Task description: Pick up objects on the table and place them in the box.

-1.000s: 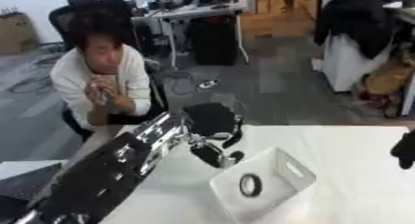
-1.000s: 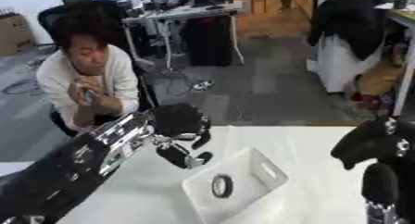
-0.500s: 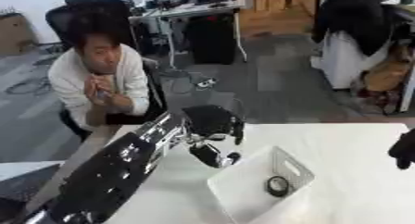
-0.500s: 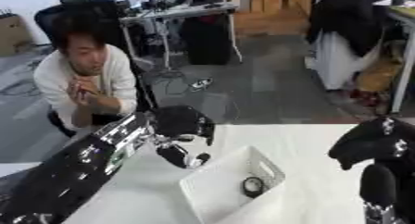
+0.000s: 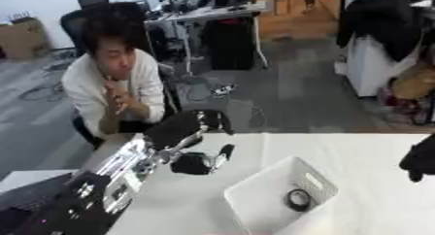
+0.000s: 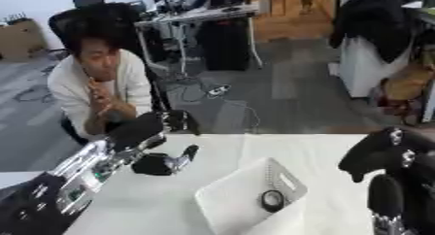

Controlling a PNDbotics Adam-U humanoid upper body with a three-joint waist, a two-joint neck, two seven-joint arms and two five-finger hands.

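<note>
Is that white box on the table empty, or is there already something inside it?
Not empty. The white box holds one small dark ring-shaped thing on its floor; what it is cannot be told. Nothing else shows inside.

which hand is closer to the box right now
The left hand, hovering just beside the white box that holds a dark ring; the right hand is farther off.

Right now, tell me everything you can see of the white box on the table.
The white box is a shallow, open-topped rectangular bin, plastic by its look, with a slot-like handle cutout in its far end wall. It sits on the white table, turned at an angle, right of the left hand, which does not touch it. Inside lies one dark ring-shaped object on the floor.
</note>
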